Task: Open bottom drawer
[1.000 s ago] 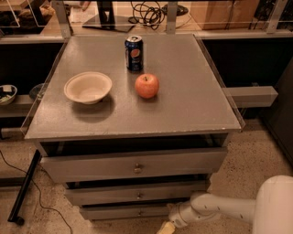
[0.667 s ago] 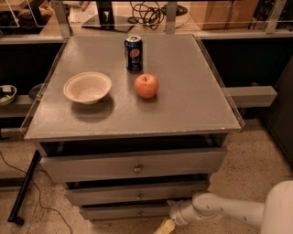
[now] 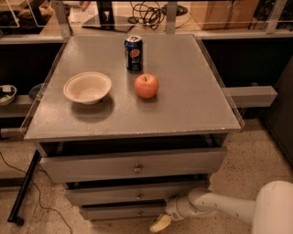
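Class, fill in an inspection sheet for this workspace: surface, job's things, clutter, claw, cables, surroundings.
Surface: grey cabinet top, flat.
Job's things: bottom drawer, lowest and narrowest of three fronts.
Clutter: white bowl, Pepsi can and red apple on the top.
Claw: claw low by the bottom drawer's right end; contact unclear.
Cables: thin floor cable at left; cable tangle behind.
Surroundings: speckled floor.

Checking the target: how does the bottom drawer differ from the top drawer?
The bottom drawer has the narrowest, slimmest front; the top drawer the widest, tallest. The bottom drawer sits nearest the floor, the top drawer just under the tabletop. The gripper is low by the bottom drawer's right end, away from the top drawer. Both are grey, flat-fronted.
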Available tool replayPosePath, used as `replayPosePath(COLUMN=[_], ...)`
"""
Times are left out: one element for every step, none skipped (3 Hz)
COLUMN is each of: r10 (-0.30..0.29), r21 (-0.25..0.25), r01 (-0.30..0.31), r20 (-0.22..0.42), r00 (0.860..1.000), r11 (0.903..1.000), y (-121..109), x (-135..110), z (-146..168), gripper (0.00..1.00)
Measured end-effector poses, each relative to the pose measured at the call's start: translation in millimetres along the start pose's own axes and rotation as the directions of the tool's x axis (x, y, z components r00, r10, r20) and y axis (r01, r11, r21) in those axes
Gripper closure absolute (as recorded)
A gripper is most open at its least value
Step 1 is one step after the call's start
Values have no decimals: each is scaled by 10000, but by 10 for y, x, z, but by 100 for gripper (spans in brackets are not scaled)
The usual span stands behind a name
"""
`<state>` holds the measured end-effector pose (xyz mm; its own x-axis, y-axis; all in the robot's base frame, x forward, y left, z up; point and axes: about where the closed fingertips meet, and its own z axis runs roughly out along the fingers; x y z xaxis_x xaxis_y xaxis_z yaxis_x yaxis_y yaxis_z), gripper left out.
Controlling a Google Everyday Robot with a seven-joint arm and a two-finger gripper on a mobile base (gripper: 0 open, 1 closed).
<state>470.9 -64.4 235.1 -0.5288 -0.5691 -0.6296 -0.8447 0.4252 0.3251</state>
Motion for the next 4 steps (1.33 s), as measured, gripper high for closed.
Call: replayPosePath(r10=[-2, -234, -144, -226], r21=[-5, -407, -748, -1130], r01=[2, 220, 114, 195], r20=[-4, -352, -393, -263], r00=[10000, 9991, 9991, 9994], r11=[10000, 9989, 9971, 9934], y=[1, 102, 161, 279], x=[1, 128, 278, 410], z=[2, 31, -29, -163], gripper=[0, 0, 0, 0])
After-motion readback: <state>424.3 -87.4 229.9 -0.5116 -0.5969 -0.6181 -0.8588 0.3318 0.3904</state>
